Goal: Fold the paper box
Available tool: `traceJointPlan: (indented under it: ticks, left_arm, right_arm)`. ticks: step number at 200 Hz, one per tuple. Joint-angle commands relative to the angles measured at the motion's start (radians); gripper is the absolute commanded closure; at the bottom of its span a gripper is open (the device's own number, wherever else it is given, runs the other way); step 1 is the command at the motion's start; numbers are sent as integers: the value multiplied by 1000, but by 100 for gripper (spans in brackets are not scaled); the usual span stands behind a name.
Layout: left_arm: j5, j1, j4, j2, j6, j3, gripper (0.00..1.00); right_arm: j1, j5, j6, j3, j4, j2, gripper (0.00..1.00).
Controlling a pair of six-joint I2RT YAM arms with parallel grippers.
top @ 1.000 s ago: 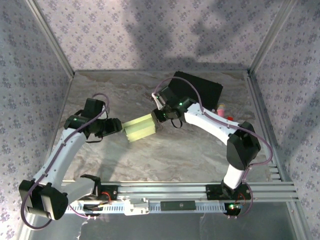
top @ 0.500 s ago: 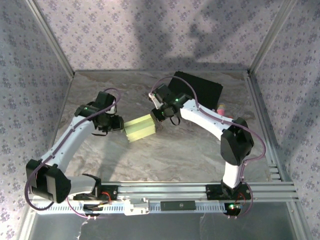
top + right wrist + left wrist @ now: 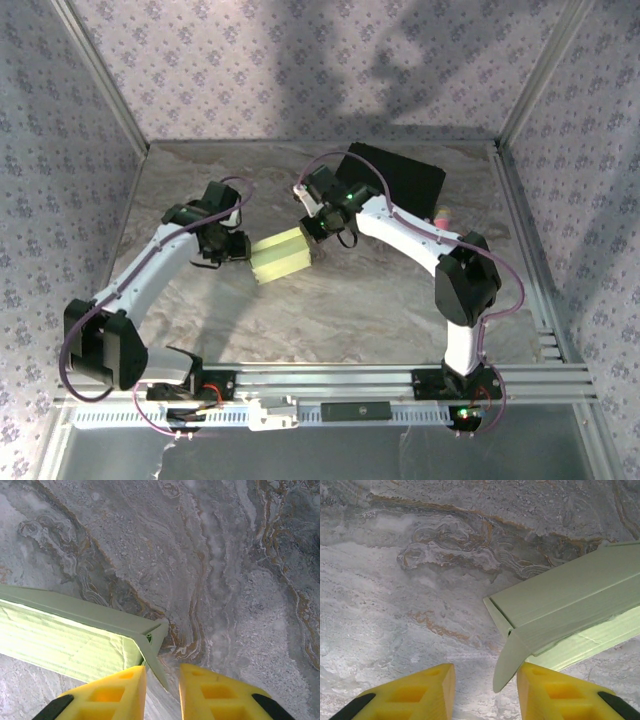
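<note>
1. The left arm point(image 3: 150, 272) has swung inward since a second ago, and both claws have narrowed.
2. Left claw point(image 3: 485, 675): jaws partly spread, straddling one end flap of the pale-green card paper box point(image 3: 280, 256) without pinching it.
3. Right claw point(image 3: 162, 672): a narrower gap around the opposite flap.
4. The box lies mid-way across the marbled worktop point(image 3: 350, 310), between the claws. A black rectangular box point(image 3: 400, 178) sits near the far right corner.
</note>
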Motion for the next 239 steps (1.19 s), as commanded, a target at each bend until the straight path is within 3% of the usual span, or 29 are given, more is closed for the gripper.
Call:
traceJointPlan:
  ticks: [1,108,198,239]
  left_arm:
    - [-13,-7,7,18,26,38,64]
    - [-28,-29,8,42,48,63,77]
    - [-54,-49,-5,58,56,58,76]
    - [-46,-50,2,61,48,60,83]
  right_arm:
    - [-1,-18,-18,31,-24,17,76]
    - [3,-24,-36,62,-42,38,69]
    - [4,-33,-38,61,-45,40,76]
    - [6,-31,-38,66,-48,43,81]
